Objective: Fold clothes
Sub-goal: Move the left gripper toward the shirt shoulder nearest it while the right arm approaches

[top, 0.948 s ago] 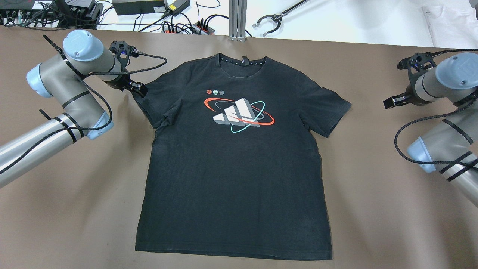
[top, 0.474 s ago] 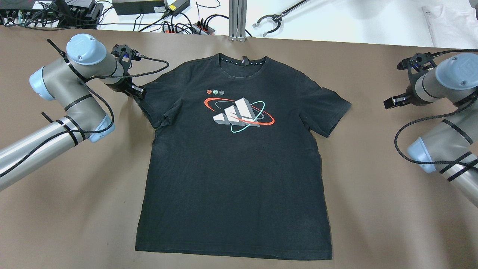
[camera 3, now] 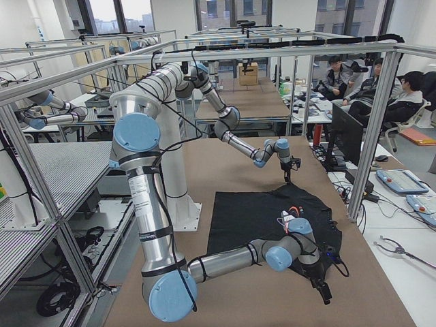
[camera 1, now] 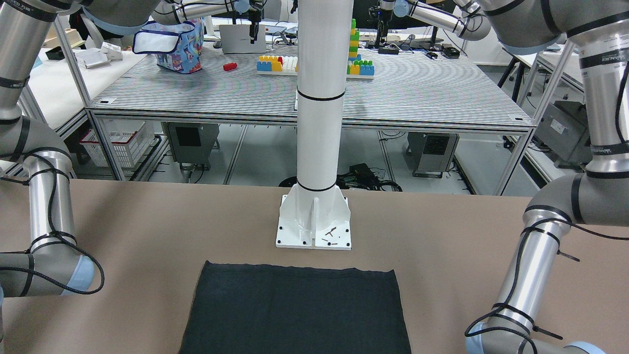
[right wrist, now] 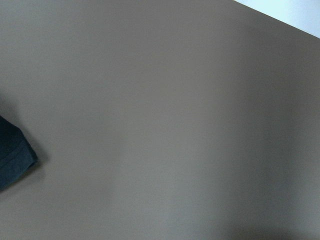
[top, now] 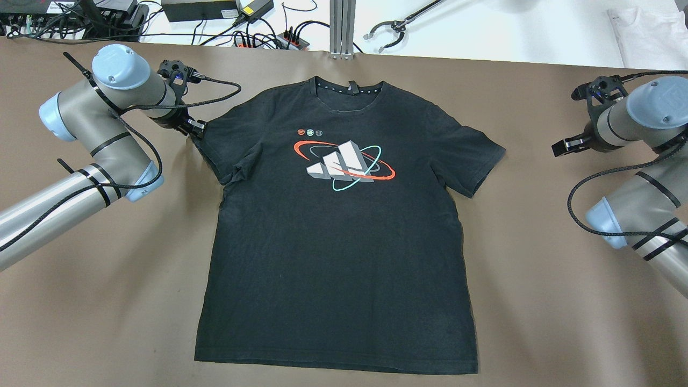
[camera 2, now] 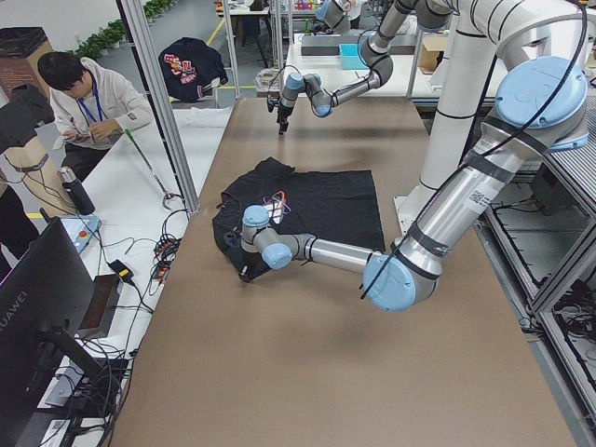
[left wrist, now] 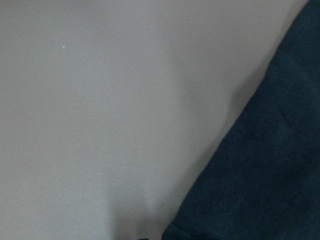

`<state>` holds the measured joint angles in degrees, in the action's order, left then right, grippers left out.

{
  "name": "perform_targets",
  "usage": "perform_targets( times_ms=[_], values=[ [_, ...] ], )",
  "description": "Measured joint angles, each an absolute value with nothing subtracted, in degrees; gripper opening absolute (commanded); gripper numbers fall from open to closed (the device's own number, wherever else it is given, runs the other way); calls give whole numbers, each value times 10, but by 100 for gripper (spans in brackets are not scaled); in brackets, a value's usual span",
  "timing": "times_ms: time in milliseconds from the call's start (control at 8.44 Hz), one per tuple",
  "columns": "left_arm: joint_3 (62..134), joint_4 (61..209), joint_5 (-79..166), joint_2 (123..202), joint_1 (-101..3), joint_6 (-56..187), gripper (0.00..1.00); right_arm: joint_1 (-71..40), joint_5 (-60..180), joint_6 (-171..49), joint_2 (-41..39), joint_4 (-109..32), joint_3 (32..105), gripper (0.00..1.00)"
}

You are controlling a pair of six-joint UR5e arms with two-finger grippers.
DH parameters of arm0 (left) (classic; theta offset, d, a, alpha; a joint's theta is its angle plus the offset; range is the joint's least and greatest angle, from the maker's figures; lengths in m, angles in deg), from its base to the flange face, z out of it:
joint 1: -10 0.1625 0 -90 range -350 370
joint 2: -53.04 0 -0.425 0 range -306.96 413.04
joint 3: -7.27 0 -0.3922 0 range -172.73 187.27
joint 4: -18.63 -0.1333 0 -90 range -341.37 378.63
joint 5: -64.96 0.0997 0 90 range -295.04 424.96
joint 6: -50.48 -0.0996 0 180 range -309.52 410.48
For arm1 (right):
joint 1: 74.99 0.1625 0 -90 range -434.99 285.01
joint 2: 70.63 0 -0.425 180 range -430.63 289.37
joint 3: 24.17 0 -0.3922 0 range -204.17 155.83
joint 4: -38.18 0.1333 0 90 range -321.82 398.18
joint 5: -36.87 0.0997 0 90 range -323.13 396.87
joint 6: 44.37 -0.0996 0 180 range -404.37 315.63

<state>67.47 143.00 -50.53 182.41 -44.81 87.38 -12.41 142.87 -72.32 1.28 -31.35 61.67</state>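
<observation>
Left tool (top: 196, 129): set low at the outer hem of the sleeve (top: 223, 148) of the black T-shirt (top: 338, 258), touching it or just beside it (from above you cannot tell which); its jaws are half open, though whether they are closing cannot be told. Right tool (top: 564, 147): over bare surface (top: 107, 301), well apart from the opposite sleeve (top: 475, 161); jaw state cannot be told. Garment: flat, print (top: 344, 164) up, collar away from the robot, between both arms. Step in hand, as judged: taking the sleeve for a first inward fold. To do it well, slip one finger under the hem, pinch the sleeve layers only, lift low, and carry them toward the print so the crease runs straight; mind the wrinkle at the armpit (top: 237, 173), which could bunch.
</observation>
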Motion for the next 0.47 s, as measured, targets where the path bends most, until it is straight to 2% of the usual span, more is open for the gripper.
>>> perform_targets(
  times_ms=[119,474],
  values=[
    [675,1430,-505,1824,-448,874,0,-125,1429,-723,13,-313,617,94],
    [675,1431,-505,1823,-449,873,0,-127,1427,-723,13,-313,617,94]
  ],
)
